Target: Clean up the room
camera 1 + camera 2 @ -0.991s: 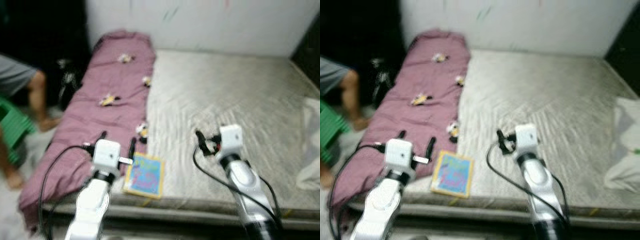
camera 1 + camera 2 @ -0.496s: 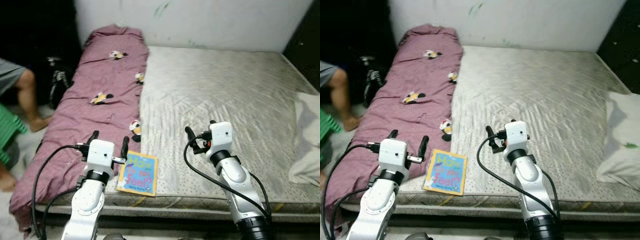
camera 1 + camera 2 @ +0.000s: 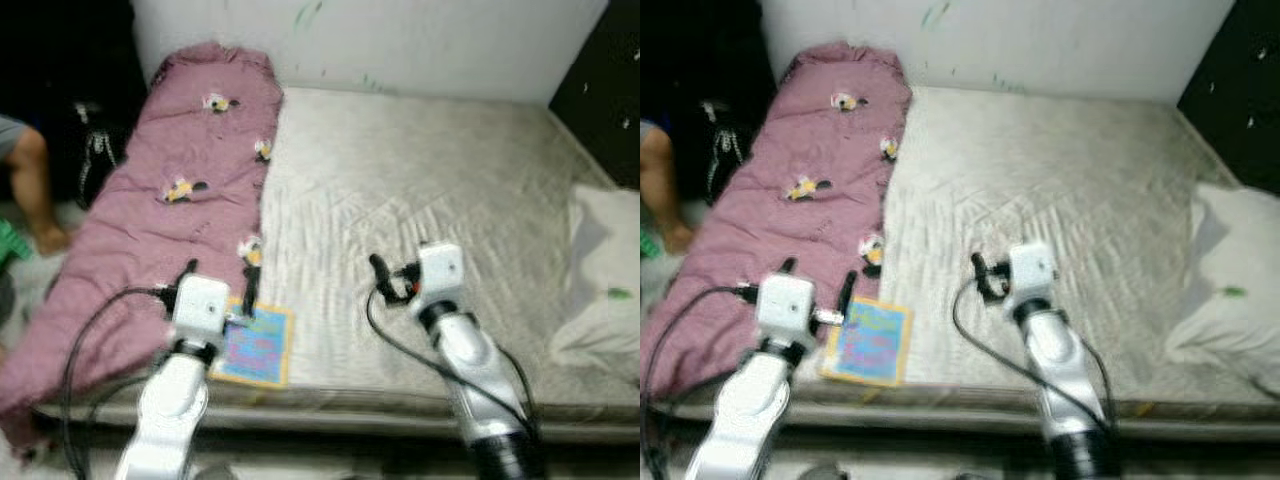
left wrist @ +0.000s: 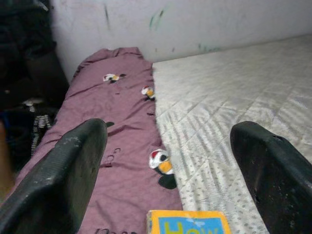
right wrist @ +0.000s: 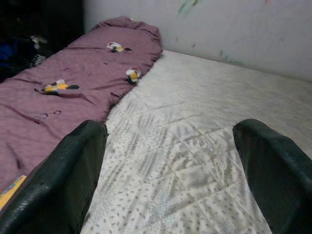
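Note:
A children's book (image 3: 256, 346) with a blue cover and yellow border lies flat at the near edge of the grey mattress (image 3: 440, 190), beside a mauve blanket (image 3: 165, 205) printed with small cartoon figures. My left gripper (image 3: 219, 279) hovers open just left of the book, right finger over its left edge; in the left wrist view the book's top edge (image 4: 188, 222) lies between the wide-spread fingers (image 4: 70, 175). My right gripper (image 3: 398, 264) is open and empty above the middle of the mattress, fingers (image 5: 73, 170) wide apart.
A white pillow (image 3: 606, 280) lies at the mattress's right edge. A person's bare leg (image 3: 30, 190) and a dark bag (image 3: 94, 150) are on the floor left of the bed. A white wall (image 3: 380, 40) backs the bed.
The camera has shifted, so the bed sits further left in view. My left gripper has come a little closer to the book. Both grippers stay open.

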{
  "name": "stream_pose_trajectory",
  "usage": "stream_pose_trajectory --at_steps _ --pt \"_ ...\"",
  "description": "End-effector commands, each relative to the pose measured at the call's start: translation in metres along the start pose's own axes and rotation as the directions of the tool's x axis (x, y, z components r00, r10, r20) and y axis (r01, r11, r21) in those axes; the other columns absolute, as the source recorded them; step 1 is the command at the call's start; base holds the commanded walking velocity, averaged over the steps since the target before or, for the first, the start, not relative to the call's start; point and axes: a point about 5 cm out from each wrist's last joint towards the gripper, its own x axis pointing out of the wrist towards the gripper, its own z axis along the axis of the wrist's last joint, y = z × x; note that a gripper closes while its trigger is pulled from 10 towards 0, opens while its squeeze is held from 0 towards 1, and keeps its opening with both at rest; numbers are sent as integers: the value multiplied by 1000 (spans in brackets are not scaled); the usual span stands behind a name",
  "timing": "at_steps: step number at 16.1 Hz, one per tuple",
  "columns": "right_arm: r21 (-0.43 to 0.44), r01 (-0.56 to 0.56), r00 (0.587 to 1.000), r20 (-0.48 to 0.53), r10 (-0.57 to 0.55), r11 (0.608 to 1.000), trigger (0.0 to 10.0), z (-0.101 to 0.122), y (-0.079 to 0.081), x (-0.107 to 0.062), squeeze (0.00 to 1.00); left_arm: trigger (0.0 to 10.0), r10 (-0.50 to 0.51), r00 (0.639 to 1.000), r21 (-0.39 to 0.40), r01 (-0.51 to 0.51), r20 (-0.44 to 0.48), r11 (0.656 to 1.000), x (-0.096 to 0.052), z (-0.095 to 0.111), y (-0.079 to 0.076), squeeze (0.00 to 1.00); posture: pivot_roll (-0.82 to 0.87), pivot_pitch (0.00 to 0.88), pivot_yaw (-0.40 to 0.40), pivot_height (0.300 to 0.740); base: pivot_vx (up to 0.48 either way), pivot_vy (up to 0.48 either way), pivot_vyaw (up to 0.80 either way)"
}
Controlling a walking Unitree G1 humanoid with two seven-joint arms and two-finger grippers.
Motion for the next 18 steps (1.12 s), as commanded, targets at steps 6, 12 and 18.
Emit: stream_pose_trajectory --at_steps 6,12,18 --pt "-19 31 999 -15 -31 999 10000 -3 -9 -3 0 10000 -16 1000 -13 16 -6 1000 1 0 -6 0 21 0 -61 740 0 -349 0" --pt "-21 33 999 -16 -33 999 10000 -3 -10 -3 0 10000 -16 1000 -16 16 -7 1000 1 0 -6 0 20 0 -61 740 0 -350 0" --pt "-23 37 999 -15 -37 999 10000 -3 -10 -4 0 10000 -16 1000 -18 16 -9 1000 1 0 -7 0 18 0 -62 740 0 -348 0"
